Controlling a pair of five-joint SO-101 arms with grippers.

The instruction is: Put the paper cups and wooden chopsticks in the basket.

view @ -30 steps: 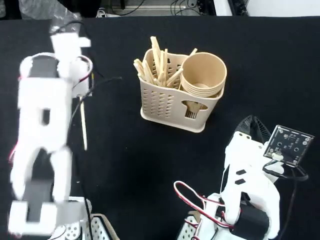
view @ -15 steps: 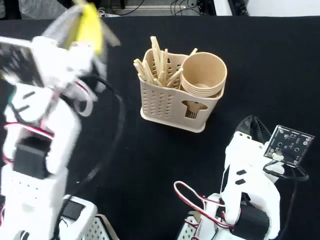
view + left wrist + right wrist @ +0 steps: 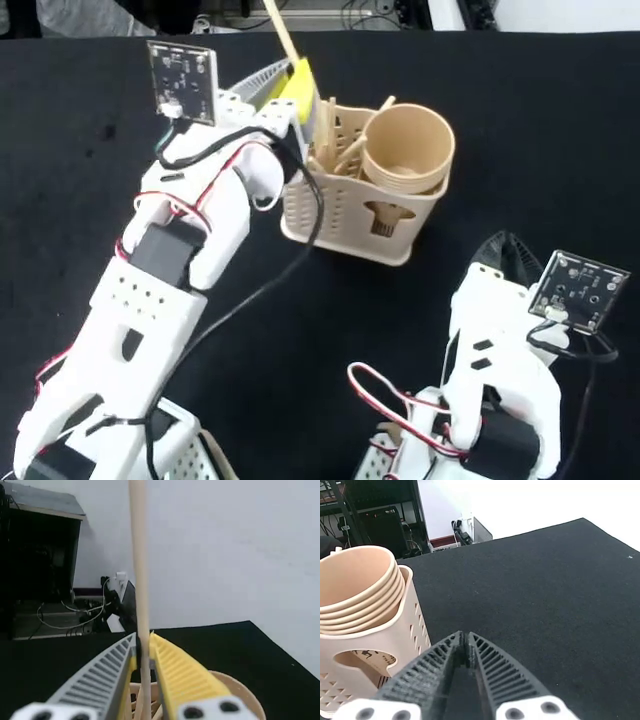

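Writing: a dark printed mark shows through the cut-out in the basket [image 3: 340, 215] wall, on a cup; it is too small to read.

Containers: the basket has 2 compartments. 1 holds a nested stack of paper cups [image 3: 405, 150]; the other holds a bundle of wooden chopsticks [image 3: 335, 150].

Left tool [image 3: 143, 639]: clamped on a single chopstick [image 3: 137, 555], held upright over the basket's chopstick compartment; its lower end appears to reach inside.

Right tool [image 3: 465, 637]: fingers together, nothing held, well above the worktop [image 3: 520, 120] near the basket's cup end.
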